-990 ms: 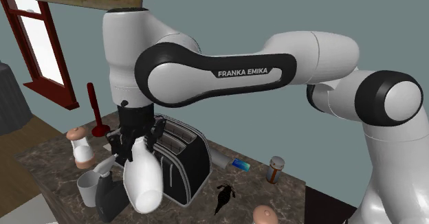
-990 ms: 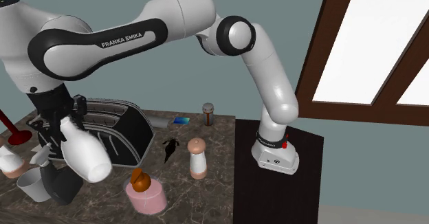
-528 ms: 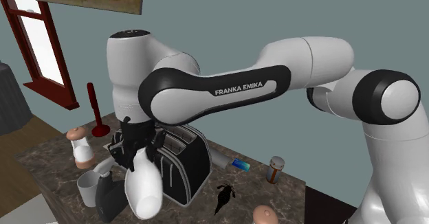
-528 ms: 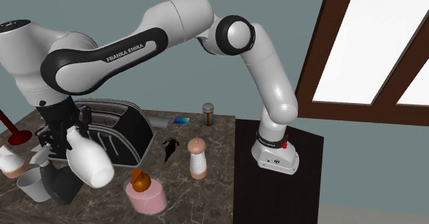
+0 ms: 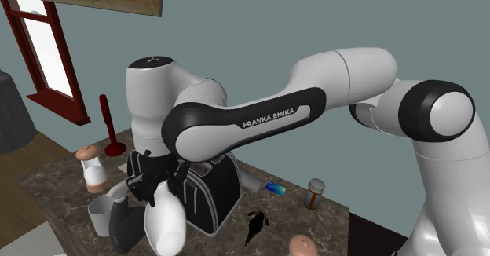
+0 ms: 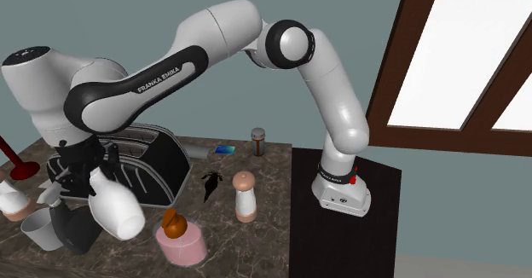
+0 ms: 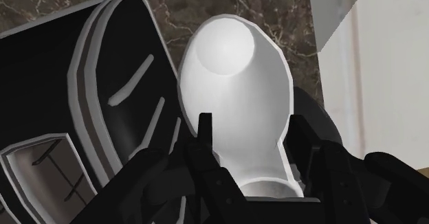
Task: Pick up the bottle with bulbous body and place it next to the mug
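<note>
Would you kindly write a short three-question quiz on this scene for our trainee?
1. True or false: the tool is shut on the white bottle.
2. Which appliance sits beside the bottle? A) black toaster B) kettle C) microwave
3. Complete: the bottle hangs ____ (upright or tilted).
Key: 1 true; 2 A; 3 tilted.

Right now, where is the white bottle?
Shoulder view, lower left: the bottle hangs clasped in the gripper, beside the black toaster, right of the white mug.
</note>
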`<action>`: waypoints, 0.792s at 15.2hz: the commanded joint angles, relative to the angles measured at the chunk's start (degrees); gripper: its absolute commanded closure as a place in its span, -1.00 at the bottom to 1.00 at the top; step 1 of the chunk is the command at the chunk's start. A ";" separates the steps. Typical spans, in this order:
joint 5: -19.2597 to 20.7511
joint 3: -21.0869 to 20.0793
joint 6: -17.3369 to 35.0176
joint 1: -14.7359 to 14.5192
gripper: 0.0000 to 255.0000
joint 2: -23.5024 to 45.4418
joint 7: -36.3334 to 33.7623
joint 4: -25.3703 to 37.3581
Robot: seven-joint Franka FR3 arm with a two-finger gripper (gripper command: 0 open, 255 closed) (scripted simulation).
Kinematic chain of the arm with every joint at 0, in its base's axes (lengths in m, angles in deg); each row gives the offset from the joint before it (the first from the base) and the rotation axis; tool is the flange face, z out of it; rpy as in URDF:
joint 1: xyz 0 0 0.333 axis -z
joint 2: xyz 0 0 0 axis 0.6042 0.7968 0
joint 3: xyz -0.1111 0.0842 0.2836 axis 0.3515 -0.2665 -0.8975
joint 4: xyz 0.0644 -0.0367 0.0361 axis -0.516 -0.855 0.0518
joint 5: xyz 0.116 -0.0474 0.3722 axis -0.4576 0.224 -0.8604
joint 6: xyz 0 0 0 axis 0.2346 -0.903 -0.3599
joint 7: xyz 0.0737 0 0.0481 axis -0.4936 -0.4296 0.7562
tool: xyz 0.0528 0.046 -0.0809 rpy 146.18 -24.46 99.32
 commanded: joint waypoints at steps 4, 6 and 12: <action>0.01 0.01 0.19 0.06 1.00 -0.03 0.00 -0.16; 0.01 0.01 0.19 0.06 -1.00 -0.03 0.00 -0.16; -0.33 -0.21 -1.43 -0.07 -1.00 -0.48 0.27 1.11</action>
